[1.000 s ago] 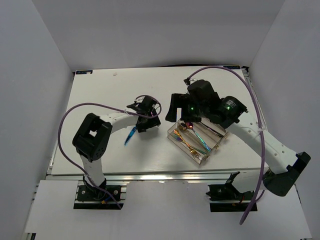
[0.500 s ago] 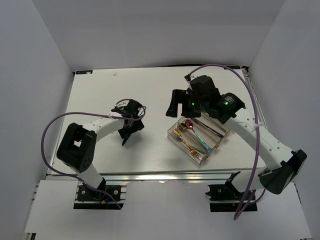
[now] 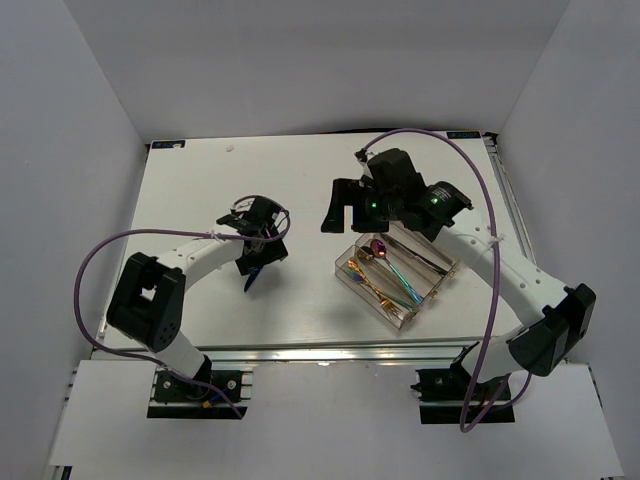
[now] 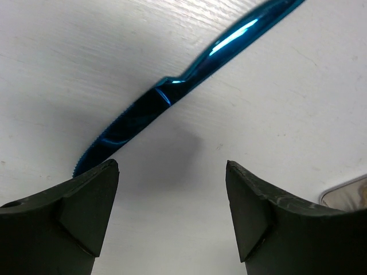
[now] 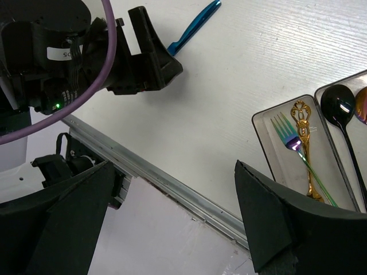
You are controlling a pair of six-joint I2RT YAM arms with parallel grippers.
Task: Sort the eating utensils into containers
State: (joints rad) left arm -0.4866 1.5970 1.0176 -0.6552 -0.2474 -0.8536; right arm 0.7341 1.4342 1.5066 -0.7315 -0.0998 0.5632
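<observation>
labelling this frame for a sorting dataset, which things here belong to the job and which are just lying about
Part of the job:
- blue knife, on the table outside the tray
- clear tray
- gold fork, rainbow fork and spoon, lying in the tray

Not part of it:
- purple cable
- metal rail along the table's near edge

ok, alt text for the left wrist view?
A shiny blue metal knife lies diagonally on the white table, just beyond the left end effector, whose two black fingers are spread open. A corner of the clear plastic tray shows at the lower right edge.
</observation>
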